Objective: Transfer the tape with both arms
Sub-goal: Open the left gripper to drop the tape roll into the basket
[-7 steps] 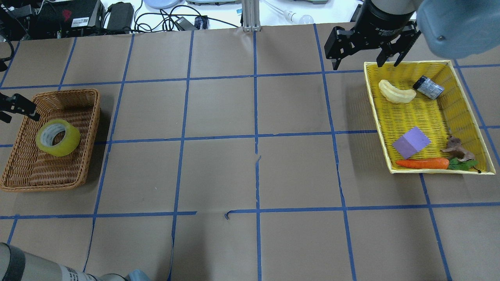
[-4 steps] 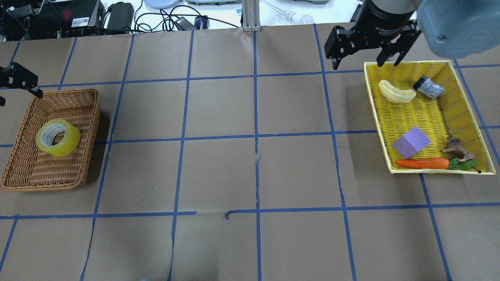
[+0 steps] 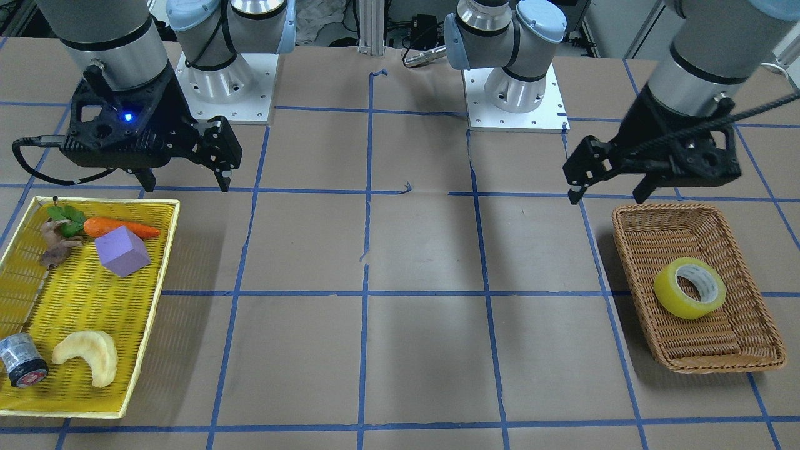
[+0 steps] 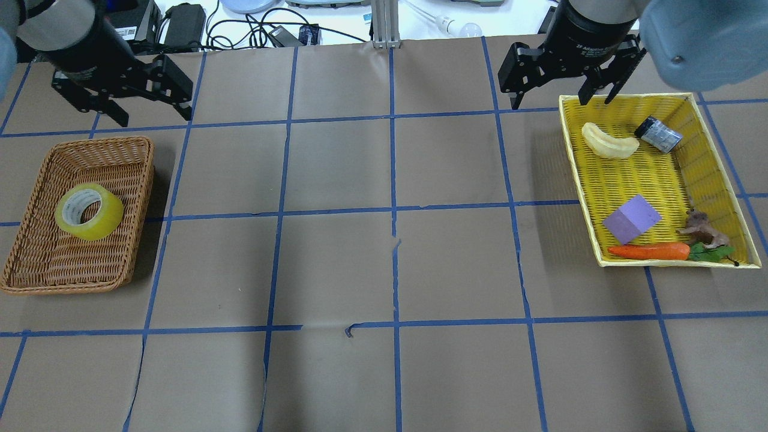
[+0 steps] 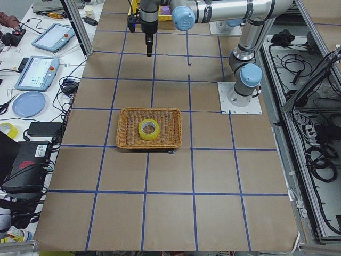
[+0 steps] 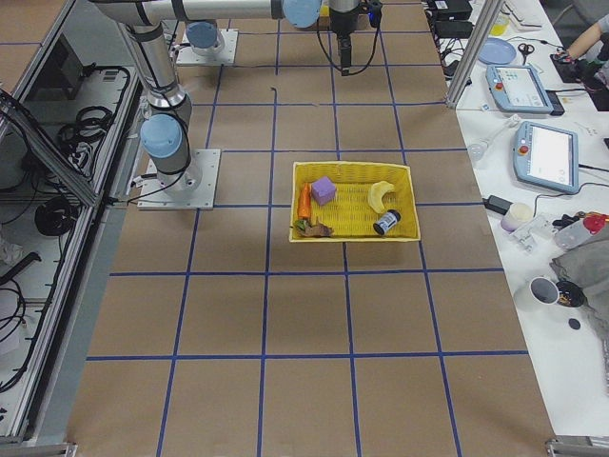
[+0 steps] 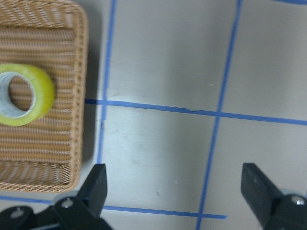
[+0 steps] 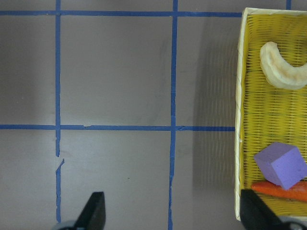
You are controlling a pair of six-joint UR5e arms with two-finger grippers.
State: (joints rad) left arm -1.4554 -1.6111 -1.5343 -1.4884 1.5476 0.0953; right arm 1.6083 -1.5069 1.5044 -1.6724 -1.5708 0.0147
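tape [image 4: 89,211]: lies in the wicker basket [image 4: 66,261] on the robot's left, core facing upward | left gripper [image 4: 155,113]: fingers spread wide, holding nothing, above the table past the basket's far edge, apart from the tape | right gripper [image 4: 561,96]: fingers spread wide, holding nothing, above the far corner of the yellow tray [image 4: 583,198]

Left gripper [image 4: 153,114] shifted away from wicker basket [image 4: 102,141]. One second back, seen at overhead view's left edge, over basket's left rim. Shortly after, found further out, by basket's far left corner. Now placed beyond basket's far side, over bare desk [image 4: 336,168], toward desk's middle. Both jaws now brought fully into overhead view. Left arm [image 4: 54,30] segment, earlier seen at bottom left corner, no longer in frame.
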